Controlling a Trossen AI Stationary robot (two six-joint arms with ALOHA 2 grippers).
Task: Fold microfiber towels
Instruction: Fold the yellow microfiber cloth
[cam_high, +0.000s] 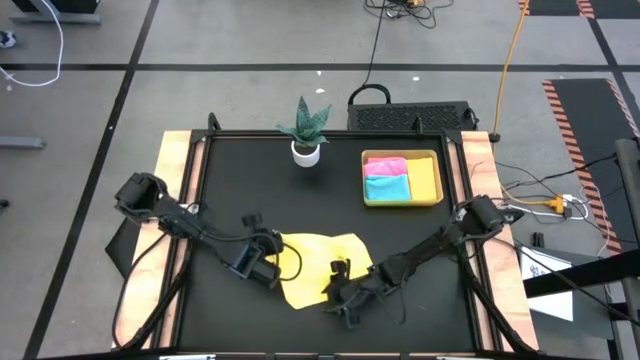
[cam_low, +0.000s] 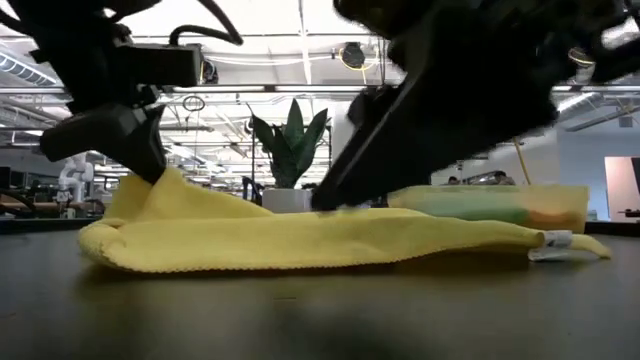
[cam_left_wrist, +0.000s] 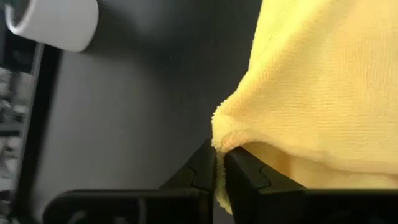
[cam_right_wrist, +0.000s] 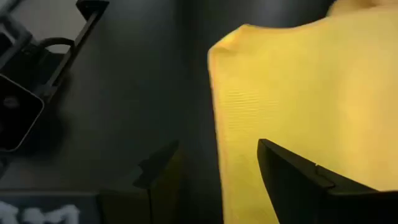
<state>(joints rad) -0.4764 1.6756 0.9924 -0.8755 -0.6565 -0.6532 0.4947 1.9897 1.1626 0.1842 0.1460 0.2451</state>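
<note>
On the black counter (cam_high: 225, 180), the left gripper (cam_high: 262, 268) reaches in low, its fingers (cam_left_wrist: 239, 171) pinched narrow on the raised left edge of the yellow towel (cam_high: 318, 265), a nubbly microfiber cloth lying rumpled near the front. The right gripper (cam_high: 340, 300), angled low, holds its fingers (cam_right_wrist: 292, 174) wide, straddling the towel's front edge.

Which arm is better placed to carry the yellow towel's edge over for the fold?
Left: the left claw pinches the yellow towel edge, while the right claw is open, gripping nothing.
</note>
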